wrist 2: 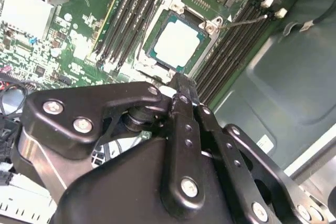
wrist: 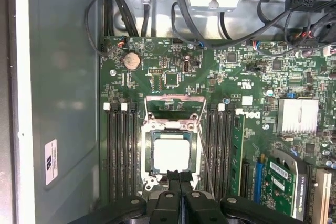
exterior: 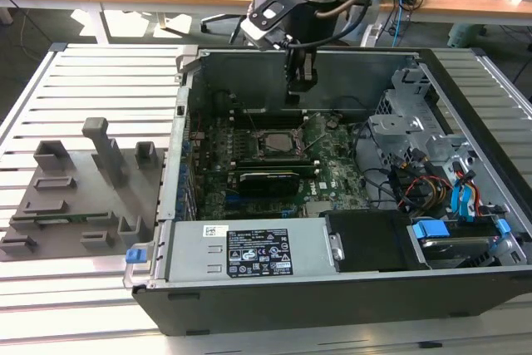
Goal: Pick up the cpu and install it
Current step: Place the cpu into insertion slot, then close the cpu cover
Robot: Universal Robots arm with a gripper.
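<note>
The cpu [wrist: 171,153] lies flat in the motherboard socket, silvery top up, with the socket's metal load plate [wrist: 174,109] swung open beside it. It also shows in the second wrist view as the pale square cpu [wrist 2: 178,42] and in the exterior view as the small cpu [exterior: 275,140] mid-board. My gripper [wrist: 180,176] hangs well above the board, fingers pressed together with nothing between them. In the exterior view the gripper [exterior: 301,85] is inside the open case, above the board near the back wall.
The open computer case [exterior: 332,305] surrounds the board, with the power supply [exterior: 249,251] at the front and a drive cage with cables [exterior: 424,164] on the exterior view's right. A grey tray with upright blocks [exterior: 75,189] sits outside on the left. Memory slots [wrist: 121,150] flank the socket.
</note>
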